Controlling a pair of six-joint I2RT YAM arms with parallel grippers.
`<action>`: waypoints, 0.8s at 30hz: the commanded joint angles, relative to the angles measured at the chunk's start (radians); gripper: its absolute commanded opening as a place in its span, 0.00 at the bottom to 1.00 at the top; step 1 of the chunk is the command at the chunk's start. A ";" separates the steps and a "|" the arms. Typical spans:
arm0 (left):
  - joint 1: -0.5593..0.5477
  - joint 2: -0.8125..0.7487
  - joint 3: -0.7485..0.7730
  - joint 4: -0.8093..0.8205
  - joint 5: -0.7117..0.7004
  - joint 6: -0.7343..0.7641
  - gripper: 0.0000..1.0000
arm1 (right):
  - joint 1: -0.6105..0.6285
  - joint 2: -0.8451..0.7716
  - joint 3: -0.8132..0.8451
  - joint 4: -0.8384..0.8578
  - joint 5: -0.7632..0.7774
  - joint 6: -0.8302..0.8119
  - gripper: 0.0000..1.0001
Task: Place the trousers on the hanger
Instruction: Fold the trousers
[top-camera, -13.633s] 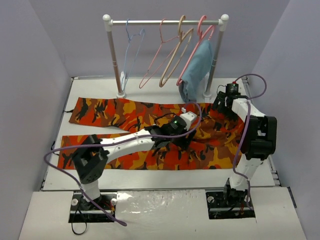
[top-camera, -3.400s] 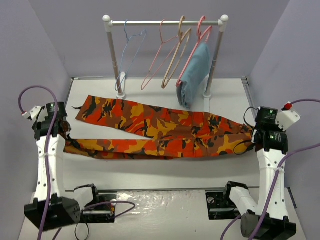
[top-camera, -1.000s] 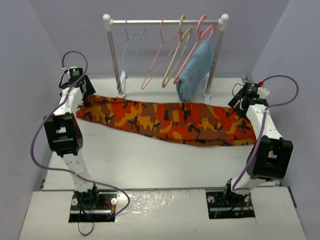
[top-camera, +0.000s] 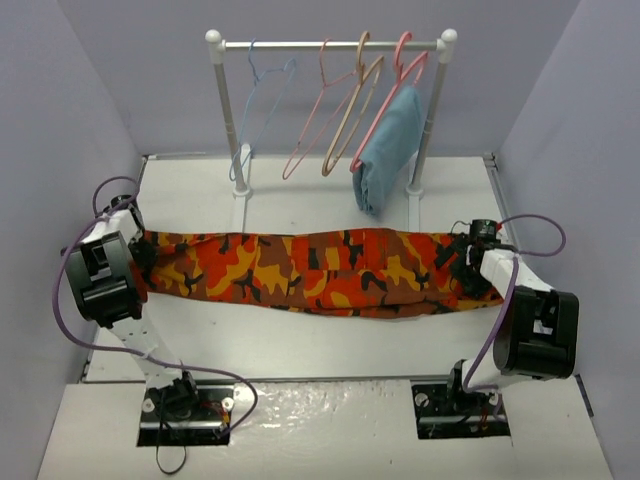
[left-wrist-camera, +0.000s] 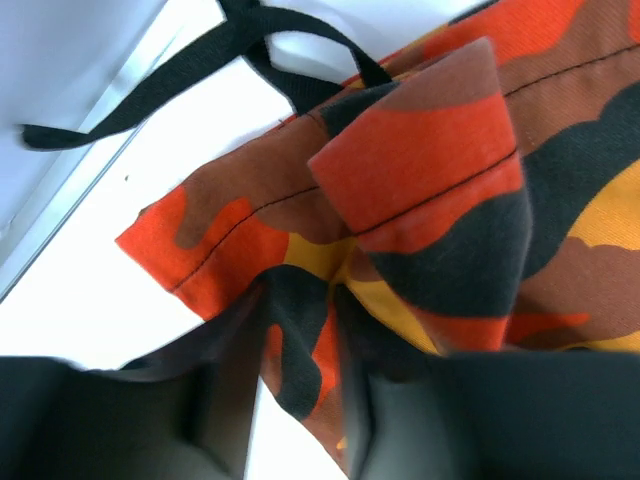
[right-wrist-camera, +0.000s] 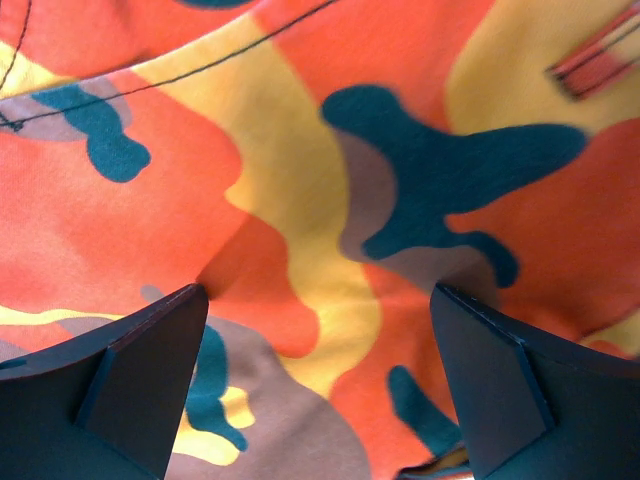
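Long fabric trousers in orange, red, yellow and dark-brown camouflage print (top-camera: 320, 270), doubled lengthwise into one narrow band. The band lies across the white desk (top-camera: 300, 340) from left edge to right edge, midway between near and far edges. Left gripper (left-wrist-camera: 300, 310) — fingers pressed together on a fold of cloth beside the hem, at the left end. Right gripper (right-wrist-camera: 318, 300) — fingers spread low over the cloth at the right end, pinching nothing. The narrow band is judged to suit draping over a hanger bar. The thin light-blue wire hanger (top-camera: 255, 60) hangs bare on the white rail (top-camera: 330, 44) at the far edge, well apart from the trousers
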 joint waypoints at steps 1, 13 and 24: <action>0.009 -0.141 -0.027 0.036 0.020 -0.010 0.37 | -0.003 -0.086 0.084 -0.110 0.010 -0.050 0.92; -0.006 -0.087 0.080 0.018 0.149 -0.044 0.48 | 0.081 -0.094 0.210 -0.101 -0.004 -0.141 0.93; -0.029 -0.042 0.117 0.064 0.196 -0.108 0.45 | 0.084 -0.104 0.180 -0.070 -0.029 -0.161 0.93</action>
